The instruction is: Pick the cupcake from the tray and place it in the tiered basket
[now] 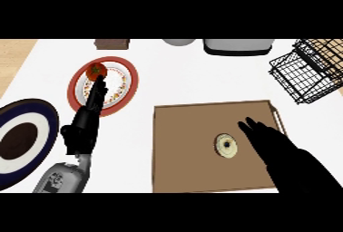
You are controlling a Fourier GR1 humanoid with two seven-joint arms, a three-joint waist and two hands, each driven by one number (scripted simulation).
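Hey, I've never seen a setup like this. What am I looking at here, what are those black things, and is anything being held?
This is the view from a humanoid robot's head, looking down at a white counter. The black shapes are its hands. The right hand hangs open over a brown tray, just right of the cupcake; it holds nothing. The left hand rests open, its fingers over a red-rimmed plate with a tomato. A wire basket sits at the top right.

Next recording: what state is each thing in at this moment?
Cupcake: upright on tray, not held.
Tray: lying flat, holding only the cupcake.
Basket: upper right, no cupcake inside.
Right hand: open, beside cupcake.
Left hand: open, resting at left.
Tomato: on red-rimmed plate.
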